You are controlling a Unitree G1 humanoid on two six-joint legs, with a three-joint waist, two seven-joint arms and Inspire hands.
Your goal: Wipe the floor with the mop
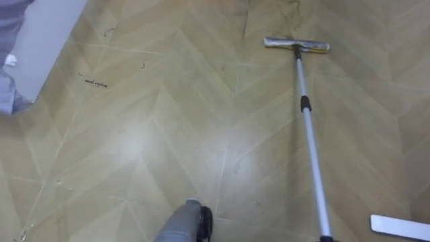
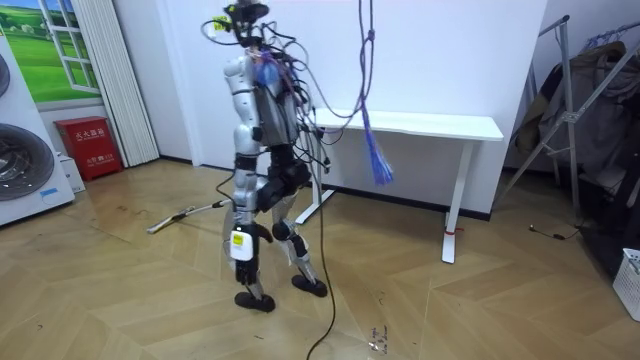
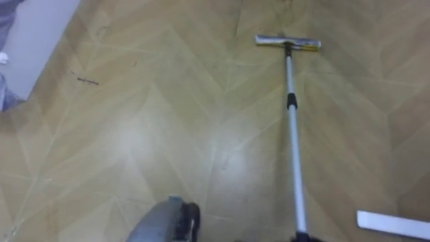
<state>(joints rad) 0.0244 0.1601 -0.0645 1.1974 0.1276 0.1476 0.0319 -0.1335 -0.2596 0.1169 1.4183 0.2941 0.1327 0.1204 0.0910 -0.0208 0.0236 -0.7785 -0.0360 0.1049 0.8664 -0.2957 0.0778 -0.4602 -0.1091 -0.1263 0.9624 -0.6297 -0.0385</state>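
Observation:
The mop lies out ahead of me on the wooden floor. Its flat head rests crosswise at the far end. The silver pole with a black collar runs back toward me and leaves the left eye view at the bottom right. In the room view the mop slants from the floor on the room view's left up to my hip, and I stand upright facing it. My hands sit near the pole's upper end, too small to read.
A dark scuff marks the floor at the left. A white panel and grey cloth lie at the upper left, and a white bar at the lower right. Behind me stands a white table. A washing machine and a red box stand to the room view's left.

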